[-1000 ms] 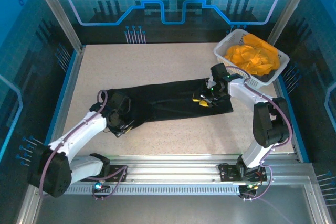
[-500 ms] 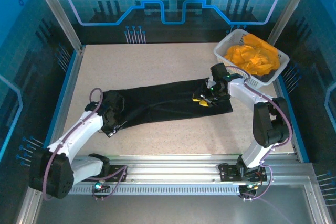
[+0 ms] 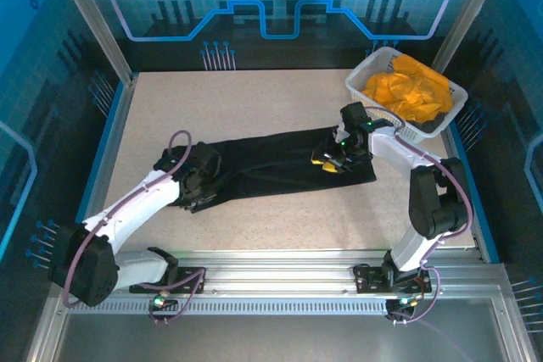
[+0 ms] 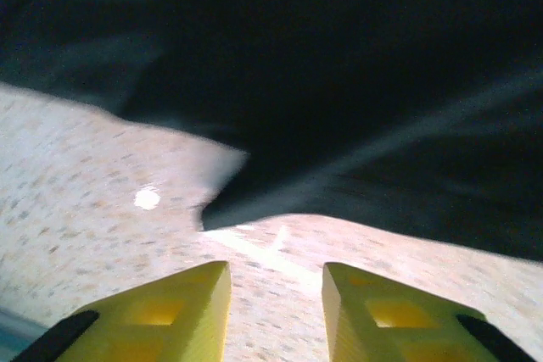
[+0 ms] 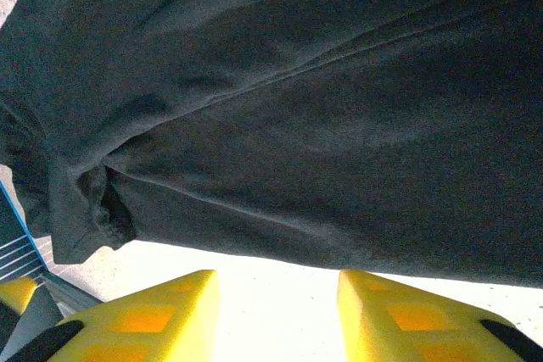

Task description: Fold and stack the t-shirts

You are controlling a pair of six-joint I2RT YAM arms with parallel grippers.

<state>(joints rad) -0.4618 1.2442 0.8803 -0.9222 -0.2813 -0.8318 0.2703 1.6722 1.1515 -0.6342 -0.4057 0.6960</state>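
The black t-shirt (image 3: 271, 163) lies across the middle of the table as a long folded strip. My left gripper (image 3: 195, 188) hovers at the strip's left end. In the left wrist view this gripper (image 4: 276, 294) is open over bare table, with the black t-shirt's (image 4: 356, 82) edge just ahead of the fingertips. My right gripper (image 3: 327, 163) sits over the strip's right part. The right wrist view shows that gripper (image 5: 276, 294) open with nothing between its fingers, and the black t-shirt (image 5: 322, 108) lying beyond them. Orange-yellow t-shirts (image 3: 407, 95) are heaped in the basket.
The white lattice basket (image 3: 361, 82) stands at the back right corner, close behind the right arm. Bare speckled table (image 3: 254, 108) stretches behind the strip and in front of it. Blue rails and metal posts border the table.
My left gripper swung left, then came back right and a little farther from the near edge, onto the strip's left end. The right arm has not moved.
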